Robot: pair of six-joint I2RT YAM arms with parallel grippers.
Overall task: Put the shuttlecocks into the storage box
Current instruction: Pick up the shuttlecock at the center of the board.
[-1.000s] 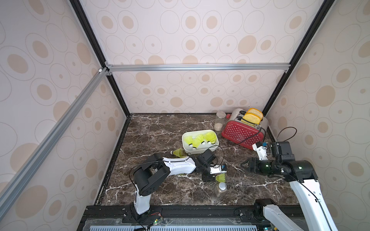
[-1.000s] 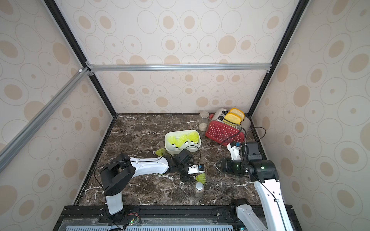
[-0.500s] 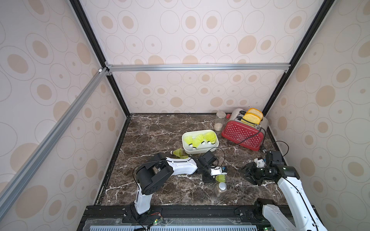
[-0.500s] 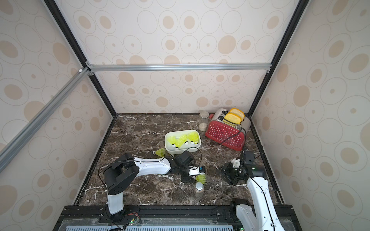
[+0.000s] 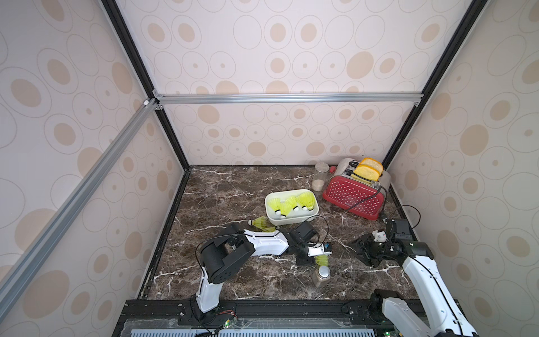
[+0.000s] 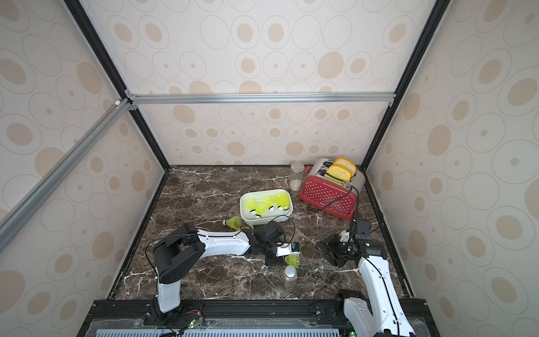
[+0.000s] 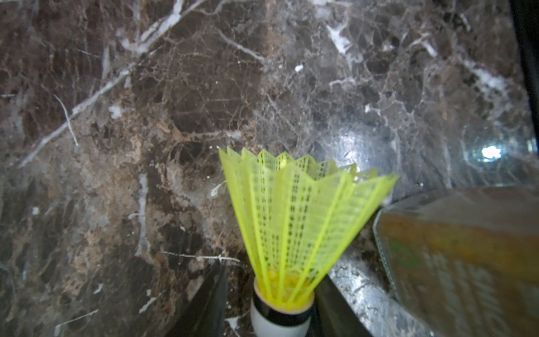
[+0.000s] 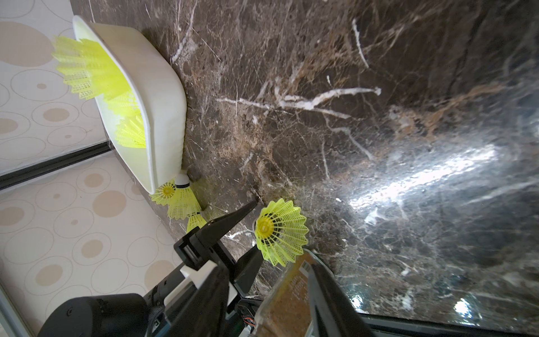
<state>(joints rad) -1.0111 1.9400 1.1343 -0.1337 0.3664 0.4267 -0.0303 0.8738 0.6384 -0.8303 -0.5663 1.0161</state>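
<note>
The left hand (image 7: 271, 280) is down at the marble table (image 5: 233, 198), its fingers half apart around the white tip of a shuttlecock (image 7: 294, 221) lying just beside a spice jar (image 5: 320, 275); one finger sits against the tip, and a gap shows on the other side. The right hand (image 5: 363, 252) hovers near, fingers apart and empty. Several shuttlecocks (image 5: 288, 204) sit in the storage box (image 5: 294, 220), and a few loose shuttlecocks (image 5: 259, 223) lie just beside its near left corner.

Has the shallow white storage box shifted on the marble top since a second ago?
No. The shallow white plastic storage box stands where it stood, with the same gap and angle to the red dotted toaster in both top views.
</note>
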